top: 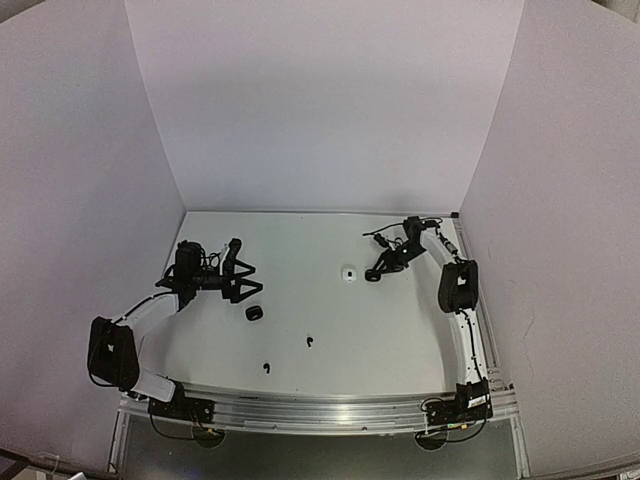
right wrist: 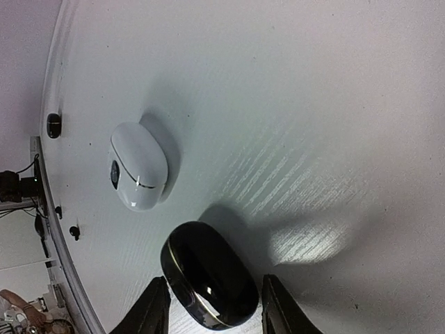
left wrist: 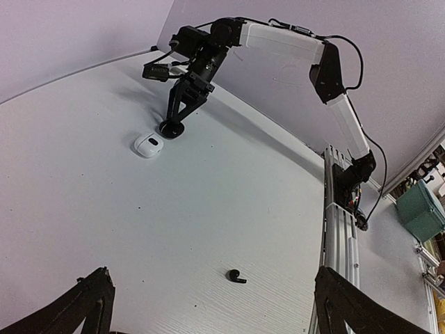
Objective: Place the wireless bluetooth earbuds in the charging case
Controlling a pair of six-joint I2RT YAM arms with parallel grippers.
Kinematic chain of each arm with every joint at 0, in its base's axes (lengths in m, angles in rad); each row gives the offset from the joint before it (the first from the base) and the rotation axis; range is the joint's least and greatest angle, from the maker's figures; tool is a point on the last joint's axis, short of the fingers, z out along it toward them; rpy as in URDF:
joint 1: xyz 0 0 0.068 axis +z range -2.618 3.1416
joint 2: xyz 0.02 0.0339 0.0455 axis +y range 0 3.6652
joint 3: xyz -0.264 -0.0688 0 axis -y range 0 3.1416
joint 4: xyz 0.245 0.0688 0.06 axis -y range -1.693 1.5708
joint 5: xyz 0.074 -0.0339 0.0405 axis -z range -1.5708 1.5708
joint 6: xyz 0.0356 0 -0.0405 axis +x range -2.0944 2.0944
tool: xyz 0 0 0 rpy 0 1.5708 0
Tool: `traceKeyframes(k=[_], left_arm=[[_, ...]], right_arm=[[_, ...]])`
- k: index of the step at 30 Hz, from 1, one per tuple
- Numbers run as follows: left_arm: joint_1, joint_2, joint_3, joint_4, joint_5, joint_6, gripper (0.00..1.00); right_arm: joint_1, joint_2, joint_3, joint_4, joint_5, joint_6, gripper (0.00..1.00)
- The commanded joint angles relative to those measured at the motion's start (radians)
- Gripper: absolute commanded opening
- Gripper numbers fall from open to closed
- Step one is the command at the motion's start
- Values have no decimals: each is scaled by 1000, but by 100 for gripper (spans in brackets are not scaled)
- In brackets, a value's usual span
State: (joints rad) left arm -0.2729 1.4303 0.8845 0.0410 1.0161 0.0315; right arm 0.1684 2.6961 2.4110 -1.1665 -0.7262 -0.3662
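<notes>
Right wrist: right fingers (right wrist: 154, 309) run off the frame at 6 o'clock; I can't tell if they touch the black case (right wrist: 208, 284); top view: two earbuds (top: 310, 342) toward 6 o'clock, specks, shape unreadable.

White table (top: 400, 330) with white case (top: 348, 273), two black cases (top: 254, 313) (top: 372, 275), two black earbuds (top: 310, 342) (top: 265, 366).

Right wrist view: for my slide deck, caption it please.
Right gripper straddling a black case on the white table, a white case lying beside it.
</notes>
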Motion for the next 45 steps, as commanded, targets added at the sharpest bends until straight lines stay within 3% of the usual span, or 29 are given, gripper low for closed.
traceKeyframes(k=[1, 11, 15, 18, 22, 26, 35, 45], left_arm=[[1, 13, 52, 2, -2, 18, 99], [1, 7, 44, 3, -3, 21, 99], [1, 0, 36, 14, -8, 21, 100], [1, -5, 24, 29, -9, 15, 100], [1, -16, 11, 39, -11, 10, 100], [1, -17, -3, 55, -8, 10, 99], [1, -14, -9, 86, -7, 12, 99], [4, -27, -15, 72, -20, 19, 99]], right_arm=[[-2, 26, 42, 38, 66, 5, 44], [2, -73, 13, 74, 110, 12, 51], [17, -204, -114, 147, 278, 112, 51], [18, -283, -210, 190, 289, 296, 45], [33, -377, -368, 226, 302, 542, 29], [89, -458, -547, 293, 373, 666, 17], [143, -374, -528, 311, 413, 764, 1], [143, -317, -494, 311, 472, 786, 0]])
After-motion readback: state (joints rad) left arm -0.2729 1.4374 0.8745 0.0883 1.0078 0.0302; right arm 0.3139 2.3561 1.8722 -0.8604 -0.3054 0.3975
